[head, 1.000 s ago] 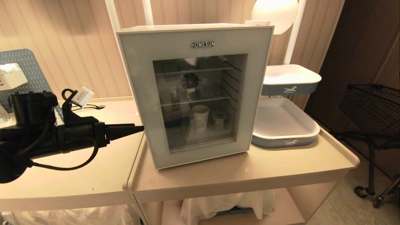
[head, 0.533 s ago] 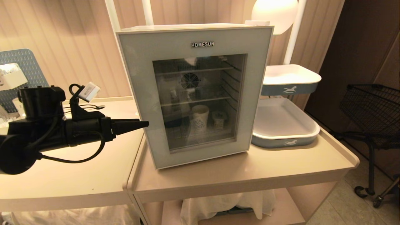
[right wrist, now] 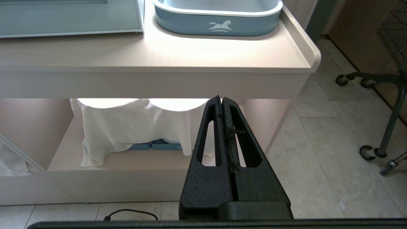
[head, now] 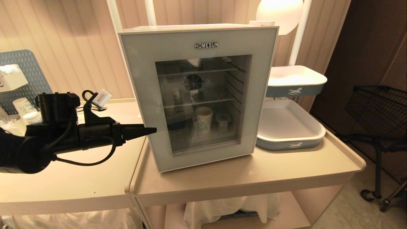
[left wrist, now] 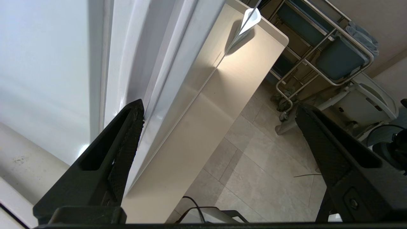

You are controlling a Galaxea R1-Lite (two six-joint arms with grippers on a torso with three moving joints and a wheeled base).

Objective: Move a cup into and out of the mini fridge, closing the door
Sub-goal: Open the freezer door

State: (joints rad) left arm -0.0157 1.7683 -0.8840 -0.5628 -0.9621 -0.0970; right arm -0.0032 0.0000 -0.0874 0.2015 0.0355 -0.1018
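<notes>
A: Where is the cup (head: 203, 120)?
B: Inside the mini fridge (head: 197, 95), behind the closed door (head: 143, 95).
A: Left gripper (left wrist: 219, 124)?
B: Jaws wide apart at the door's left edge, one finger (left wrist: 122, 149) apparently at the seam, likely to pry it open.

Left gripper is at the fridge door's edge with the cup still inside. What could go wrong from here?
1. One finger of the open left gripper sits right at the seam of the shut door; it could slide off without catching the edge.
2. A hard pull might drag the mini fridge along the table.
3. That jolt could tip the cup on its wire shelf.
</notes>
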